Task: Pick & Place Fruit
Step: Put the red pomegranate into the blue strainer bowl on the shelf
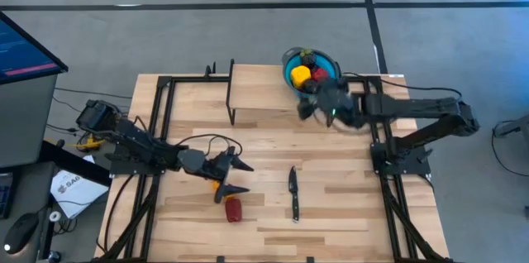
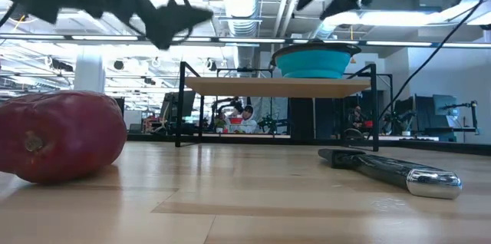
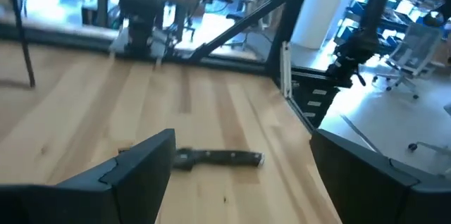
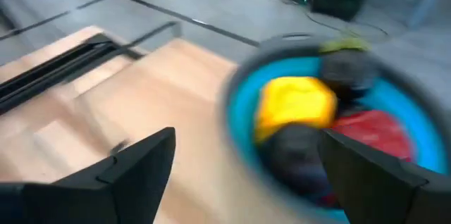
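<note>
The table (image 1: 347, 213) filled the high view, and across its 12 o'clock edge stood a low wooden shelf (image 1: 256, 98). The left gripper (image 1: 245, 177) hung over the table's 7 o'clock area, jaws spread wide and holding nothing; its wrist view showed only bare wood and the knife between its fingers. The right gripper (image 1: 312, 107) hovered at about 1 o'clock, just short of the bowl (image 1: 287, 63), also gaping wide and empty. The bowl, blue with a grey rim, sat on the shelf's right end, and inside it lay several fruit: a yellow piece (image 4: 294, 108), a red one (image 4: 370, 131) and two dark ones (image 4: 296, 150), packed touching each other. The knife (image 1: 293, 194) lay flat near 6 o'clock, well apart from both grippers. And the fruit left to move: a red piece (image 1: 234, 208) at 6 to 7 o'clock, just beside the left gripper, and an orange piece (image 1: 216, 185) tucked right under that gripper's wrist. From the low view the red piece (image 2: 61, 135) looked smooth, glossy and plump, a dimple at one end, lying on its side. It was probably light, hard toy plastic, so crushing seemed no worry, but that shiny round skin could squirt out of a pinch. The best hold looked to be across its narrower middle, from straight above, with the jaws closing evenly.
</note>
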Motion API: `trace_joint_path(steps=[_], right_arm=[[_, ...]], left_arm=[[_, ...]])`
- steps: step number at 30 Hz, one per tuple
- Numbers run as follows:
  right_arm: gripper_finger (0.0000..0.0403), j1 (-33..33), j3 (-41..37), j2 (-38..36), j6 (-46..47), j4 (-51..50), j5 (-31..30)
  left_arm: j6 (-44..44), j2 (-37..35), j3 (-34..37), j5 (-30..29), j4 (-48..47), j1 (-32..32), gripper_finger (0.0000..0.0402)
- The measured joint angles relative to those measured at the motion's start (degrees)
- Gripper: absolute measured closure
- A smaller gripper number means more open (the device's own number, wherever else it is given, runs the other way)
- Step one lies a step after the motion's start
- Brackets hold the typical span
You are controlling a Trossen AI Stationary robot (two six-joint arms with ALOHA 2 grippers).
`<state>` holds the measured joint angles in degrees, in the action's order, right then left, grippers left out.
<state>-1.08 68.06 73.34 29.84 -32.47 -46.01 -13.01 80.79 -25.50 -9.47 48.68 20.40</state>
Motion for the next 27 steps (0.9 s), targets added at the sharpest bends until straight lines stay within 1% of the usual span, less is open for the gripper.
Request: trace_joint_path(steps=[3, 6, 9, 11, 14, 17, 21, 23, 24, 27], right_arm=[[0.0074, 8.1, -1.2, 3.1, 0.0, 3.5, -4.4], [0.0083, 15.4, -2.4, 7.5, 0.1, 7.6, -7.7], [0.0088, 20.5, -2.8, 13.8, 1.5, 11.0, -8.2], [0.0091, 22.6, -2.8, 18.9, 2.4, 15.0, -8.2], [0.0093, 24.7, -2.8, 26.5, 3.0, 22.2, -8.2], [0.0093, 26.0, -2.8, 33.2, 3.4, 29.3, -8.2], [0.0093, 26.5, -2.4, 38.3, 6.9, 34.5, -9.9], [0.0093, 26.4, -2.4, 39.5, 8.0, 36.0, -10.6], [0.0093, 26.4, -2.3, 40.2, 8.6, 37.0, -10.7], [0.0093, 26.4, -2.3, 41.4, 8.8, 39.3, -11.3]], left_arm=[[4.1, -4.7, -0.1, -0.2, -5.6, 1.2, 0.0078], [6.1, -9.9, -0.1, -4.0, -17.1, 3.0, 0.0078], [7.5, -14.5, -0.1, -5.7, -29.3, 4.5, 0.0078], [6.1, -16.9, -0.1, -5.7, -35.8, 5.2, 0.0078], [-2.1, -20.0, -0.1, -5.9, -46.1, 5.1, 0.0078], [-12.2, -23.0, -0.1, -8.0, -58.3, 5.0, 0.0078], [-27.0, -25.9, -0.1, -9.2, -71.4, 4.0, 0.0078], [-32.5, -26.2, -0.1, -8.9, -75.5, 3.5, 0.0078], [-33.7, -26.1, 0.0, -8.3, -76.6, 3.2, 0.0078], [-35.3, -24.7, 0.5, -7.5, -75.2, 3.1, 0.0078]])
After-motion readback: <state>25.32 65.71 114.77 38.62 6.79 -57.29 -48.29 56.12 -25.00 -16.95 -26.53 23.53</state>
